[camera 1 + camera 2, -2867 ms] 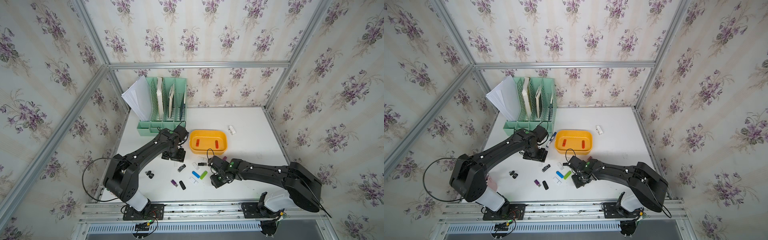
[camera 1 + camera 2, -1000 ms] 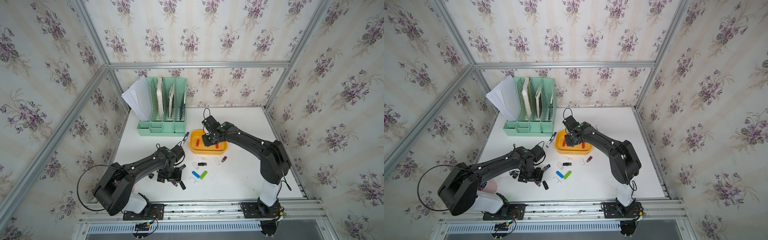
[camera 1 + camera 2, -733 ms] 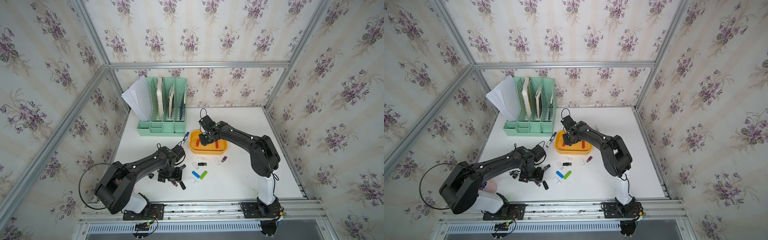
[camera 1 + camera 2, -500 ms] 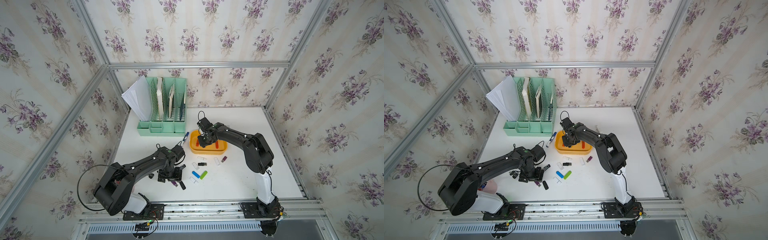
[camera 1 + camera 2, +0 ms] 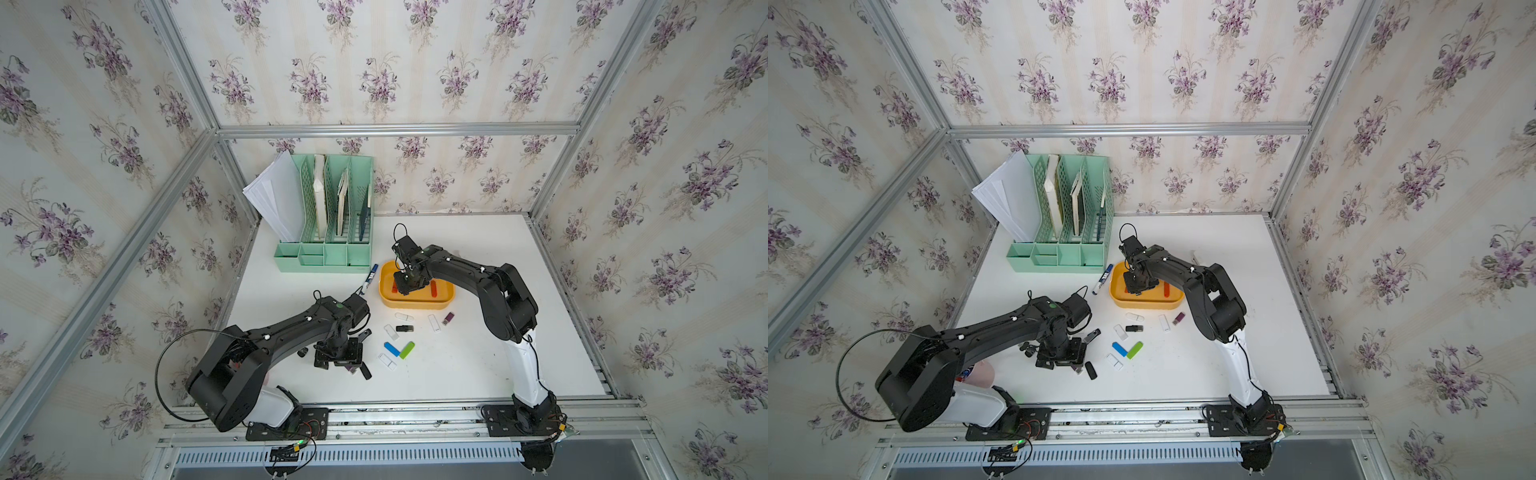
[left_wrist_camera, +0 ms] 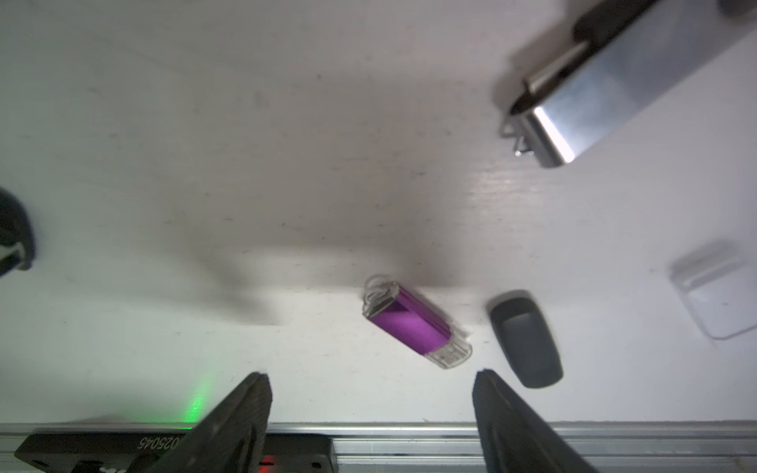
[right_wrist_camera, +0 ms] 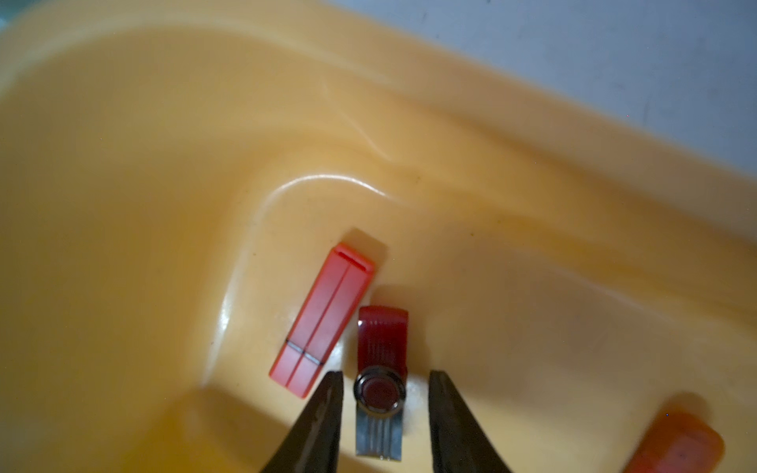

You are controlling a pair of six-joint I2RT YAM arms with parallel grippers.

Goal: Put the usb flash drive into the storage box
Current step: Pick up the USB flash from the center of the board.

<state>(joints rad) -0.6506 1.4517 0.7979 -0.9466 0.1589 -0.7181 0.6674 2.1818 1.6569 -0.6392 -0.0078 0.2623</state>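
The storage box (image 5: 417, 304) (image 5: 1146, 303) is a shallow yellow-orange tub at mid-table. My right gripper (image 5: 409, 282) (image 7: 385, 373) reaches down inside it, open. A dark red swivel usb flash drive (image 7: 382, 344) lies on the box floor between its fingers with a gap on each side. An orange-red drive (image 7: 323, 319) lies beside it and another (image 7: 676, 446) farther off. My left gripper (image 5: 338, 359) (image 6: 370, 374) hangs open over the table. A purple flash drive (image 6: 413, 323) lies just ahead of its fingertips, untouched.
Loose drives lie on the table: black (image 6: 524, 338), silver swivel (image 6: 606, 90), blue (image 5: 391, 348), green (image 5: 407, 350) and several white ones. The mint-green organizer (image 5: 328, 220) stands at the back left, with a blue marker (image 5: 370, 276) beside the box. A pink cup (image 5: 980, 372) sits under the left arm.
My right gripper moved from the front of the table back into the box and its jaws parted, letting go of the dark red drive. The left arm has moved toward the front of the table and lower.
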